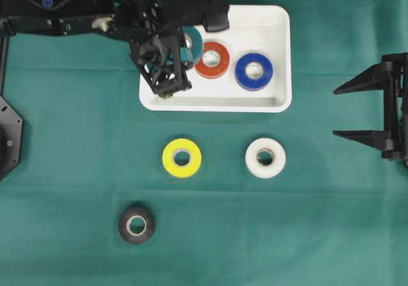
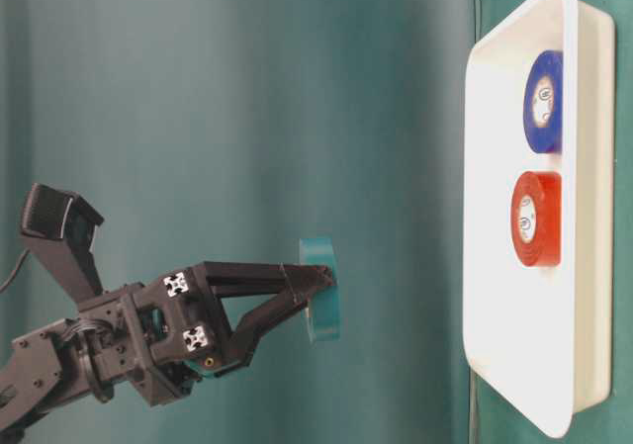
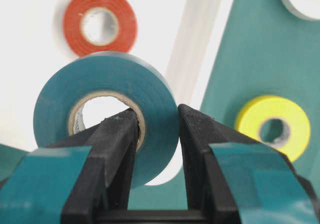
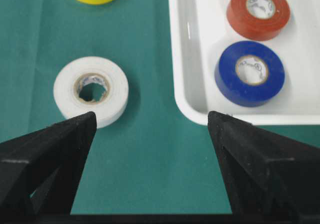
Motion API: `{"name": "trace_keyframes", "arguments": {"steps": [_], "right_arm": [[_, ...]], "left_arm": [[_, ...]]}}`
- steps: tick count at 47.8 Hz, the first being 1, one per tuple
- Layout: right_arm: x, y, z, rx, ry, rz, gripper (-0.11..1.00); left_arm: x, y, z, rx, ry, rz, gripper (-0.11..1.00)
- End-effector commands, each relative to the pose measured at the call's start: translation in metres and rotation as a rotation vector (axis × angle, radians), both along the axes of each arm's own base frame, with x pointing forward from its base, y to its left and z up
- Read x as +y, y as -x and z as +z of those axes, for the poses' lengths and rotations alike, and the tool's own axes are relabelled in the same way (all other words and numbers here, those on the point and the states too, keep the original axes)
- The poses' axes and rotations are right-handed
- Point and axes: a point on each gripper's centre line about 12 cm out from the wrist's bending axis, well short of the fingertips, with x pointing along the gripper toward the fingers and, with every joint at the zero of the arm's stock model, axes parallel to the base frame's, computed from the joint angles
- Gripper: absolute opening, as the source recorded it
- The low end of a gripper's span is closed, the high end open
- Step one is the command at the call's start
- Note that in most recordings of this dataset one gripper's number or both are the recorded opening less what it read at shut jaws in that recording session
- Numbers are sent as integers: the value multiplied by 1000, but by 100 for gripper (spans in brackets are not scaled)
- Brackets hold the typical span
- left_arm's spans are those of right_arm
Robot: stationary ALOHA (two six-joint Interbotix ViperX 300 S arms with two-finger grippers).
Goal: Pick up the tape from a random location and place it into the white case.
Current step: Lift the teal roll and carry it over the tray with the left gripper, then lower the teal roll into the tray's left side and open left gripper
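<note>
My left gripper [image 1: 185, 49] is shut on a teal tape roll [image 1: 194, 41], one finger through its core and the other on its outer wall [image 3: 100, 74]. It holds the roll level in the air, apart from the white case [image 1: 275, 96], over the case's left part [image 2: 321, 306]. A red roll [image 1: 211, 60] and a blue roll [image 1: 254, 71] lie flat inside the case. My right gripper [image 1: 336, 113] stands open at the right edge with nothing between its fingers [image 4: 151, 121].
On the green cloth in front of the case lie a yellow roll [image 1: 182, 157], a white roll [image 1: 265, 157] and a black roll [image 1: 136, 225]. The white roll [image 4: 91, 89] is just ahead of my right gripper's left finger.
</note>
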Motion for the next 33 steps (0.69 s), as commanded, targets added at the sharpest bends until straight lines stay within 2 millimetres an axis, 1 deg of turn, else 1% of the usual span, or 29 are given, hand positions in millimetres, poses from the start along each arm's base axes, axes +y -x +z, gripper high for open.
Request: {"name": "trace_keyframes", "arguments": {"steps": [1,33], "right_arm": [[-1,-4,10,-21,6,-1,88],[-1,-4,11,-22,11,0,88]], "left_arm": [[3,1,10,-32,-12,6,19],[3,2,7,-25,-6,8,19]]}}
